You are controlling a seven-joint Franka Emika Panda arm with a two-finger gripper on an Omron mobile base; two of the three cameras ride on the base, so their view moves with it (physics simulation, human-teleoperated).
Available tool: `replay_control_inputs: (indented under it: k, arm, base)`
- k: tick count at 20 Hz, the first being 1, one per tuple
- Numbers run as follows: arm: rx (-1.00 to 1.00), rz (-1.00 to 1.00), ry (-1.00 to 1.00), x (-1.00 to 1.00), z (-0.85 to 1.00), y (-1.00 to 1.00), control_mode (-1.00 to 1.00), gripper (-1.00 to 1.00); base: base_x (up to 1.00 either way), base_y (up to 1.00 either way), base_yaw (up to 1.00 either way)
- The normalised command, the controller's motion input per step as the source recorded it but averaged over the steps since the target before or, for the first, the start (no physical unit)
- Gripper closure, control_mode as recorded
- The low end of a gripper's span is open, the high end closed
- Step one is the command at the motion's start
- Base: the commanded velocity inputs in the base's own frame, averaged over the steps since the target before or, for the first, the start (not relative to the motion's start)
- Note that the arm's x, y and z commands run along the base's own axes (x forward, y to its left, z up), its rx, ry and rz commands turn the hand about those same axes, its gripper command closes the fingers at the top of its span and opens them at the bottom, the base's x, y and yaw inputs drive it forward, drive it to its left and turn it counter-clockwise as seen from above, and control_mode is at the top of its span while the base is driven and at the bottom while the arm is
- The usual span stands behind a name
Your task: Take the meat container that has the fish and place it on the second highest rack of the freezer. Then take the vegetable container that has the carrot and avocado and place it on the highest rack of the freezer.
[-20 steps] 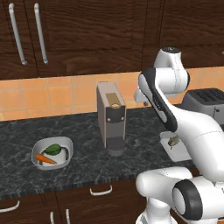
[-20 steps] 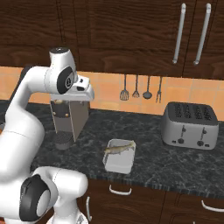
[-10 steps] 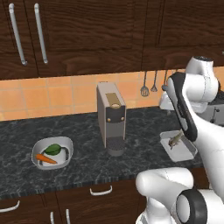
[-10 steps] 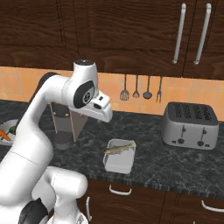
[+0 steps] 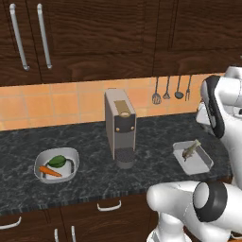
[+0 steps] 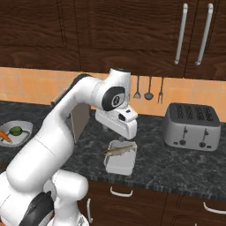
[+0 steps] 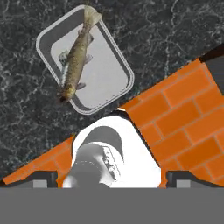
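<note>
The meat container (image 7: pixel 85 61), a pale rectangular tray, lies on the dark counter with the fish (image 7: pixel 78 57) stretched along it. My gripper (image 7: pixel 113 179) hangs above it and a little off to one side. Its fingertips (image 7: pixel 41 177) stand wide apart, open, with nothing between them. From the right base view my hand (image 6: pixel 121 123) hovers just over the same tray (image 6: pixel 119 162) and fish (image 6: pixel 120 150). The vegetable container (image 5: pixel 56 165), a rounded bowl, holds the carrot (image 5: pixel 49 171) and avocado (image 5: pixel 56 161) far to the left. The freezer is out of view.
A grey coffee machine (image 5: pixel 120 127) stands on the counter between the two containers. A silver toaster (image 6: pixel 192 126) sits to the right of the fish tray. Utensils (image 5: pixel 168 90) hang on the orange tiled wall. Dark cabinets (image 5: pixel 94 38) hang overhead.
My arm has swung right along the counter, from beside the coffee machine to over the fish tray. Both containers lie where they were.
</note>
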Motion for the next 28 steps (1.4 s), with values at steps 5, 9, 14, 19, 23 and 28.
replay_control_inputs:
  k: [5, 9, 14, 19, 23, 28]
  arm:
    - [0.01, -0.31, 0.31, 0.03, -0.23, -0.58, -1.0, -1.0]
    - [0.0, -0.21, 0.14, 0.02, -0.55, -0.41, -1.0, -1.0]
    - [0.0, -0.08, 0.02, 0.16, -0.61, -0.09, -1.0, -1.0]
    - [-0.01, -0.05, 0.0, 0.48, -0.57, 0.04, -1.0, -1.0]
    - [-0.07, -0.12, -0.02, 0.49, -0.71, 0.13, -1.0, -1.0]
    - [-0.17, -0.19, -0.11, 0.02, -0.78, 0.06, -1.0, -1.0]
  base:
    - [0.0, 0.0, 0.0]
    - [0.0, 0.0, 0.0]
    - [0.0, 0.0, 0.0]
    - [0.0, 0.0, 0.0]
    - [0.0, 0.0, 0.0]
    - [0.0, 0.0, 0.0]
